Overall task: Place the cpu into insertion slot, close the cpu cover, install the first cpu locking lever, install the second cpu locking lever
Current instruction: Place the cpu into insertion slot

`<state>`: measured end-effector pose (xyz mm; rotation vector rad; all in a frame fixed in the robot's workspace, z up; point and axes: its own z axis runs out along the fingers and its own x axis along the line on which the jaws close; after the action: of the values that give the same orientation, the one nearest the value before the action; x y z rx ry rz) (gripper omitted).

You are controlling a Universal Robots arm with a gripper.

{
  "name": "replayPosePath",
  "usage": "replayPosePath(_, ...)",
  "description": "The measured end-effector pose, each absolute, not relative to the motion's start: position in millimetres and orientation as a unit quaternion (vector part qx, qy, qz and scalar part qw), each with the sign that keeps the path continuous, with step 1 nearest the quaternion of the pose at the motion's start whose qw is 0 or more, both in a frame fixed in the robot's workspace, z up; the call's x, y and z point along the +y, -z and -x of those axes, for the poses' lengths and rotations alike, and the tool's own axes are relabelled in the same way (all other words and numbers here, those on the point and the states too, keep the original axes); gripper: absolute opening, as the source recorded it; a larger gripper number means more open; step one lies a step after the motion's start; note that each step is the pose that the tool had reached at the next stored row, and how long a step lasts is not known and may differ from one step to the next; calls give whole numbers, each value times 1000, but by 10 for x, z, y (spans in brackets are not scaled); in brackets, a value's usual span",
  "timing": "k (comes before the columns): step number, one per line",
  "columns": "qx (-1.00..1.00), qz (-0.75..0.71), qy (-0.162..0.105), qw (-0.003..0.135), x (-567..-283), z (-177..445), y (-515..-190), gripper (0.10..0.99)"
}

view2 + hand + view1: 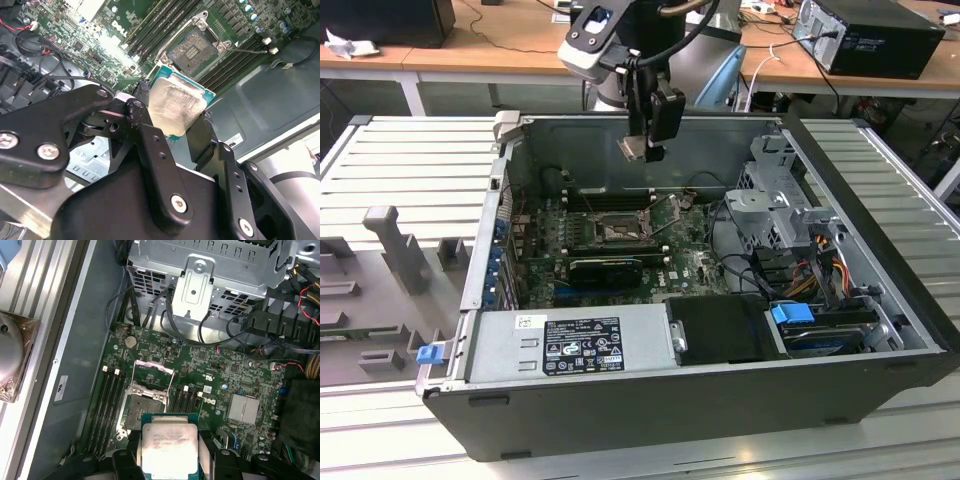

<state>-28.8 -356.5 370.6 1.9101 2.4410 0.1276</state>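
My gripper is clamped on the cpu by two opposite edges, with its silver face showing. I hold it in the air well above the insertion slot. The slot's pin field lies bare, and the cpu cover stands swung open beside it.

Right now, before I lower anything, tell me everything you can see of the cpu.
The cpu is a small flat square chip: a dull silver-grey metal lid with faint print on a green board that shows at its edges. The gripper is shut on it, one finger on each of two opposite sides. It hangs in the air above the motherboard, clear of the insertion slot, which is bare. Nothing else touches it.
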Motion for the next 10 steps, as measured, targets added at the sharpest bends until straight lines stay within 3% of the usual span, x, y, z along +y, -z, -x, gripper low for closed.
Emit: replayPosePath(10, 787, -616, -41, 20, -3565, 288, -3627, 541)
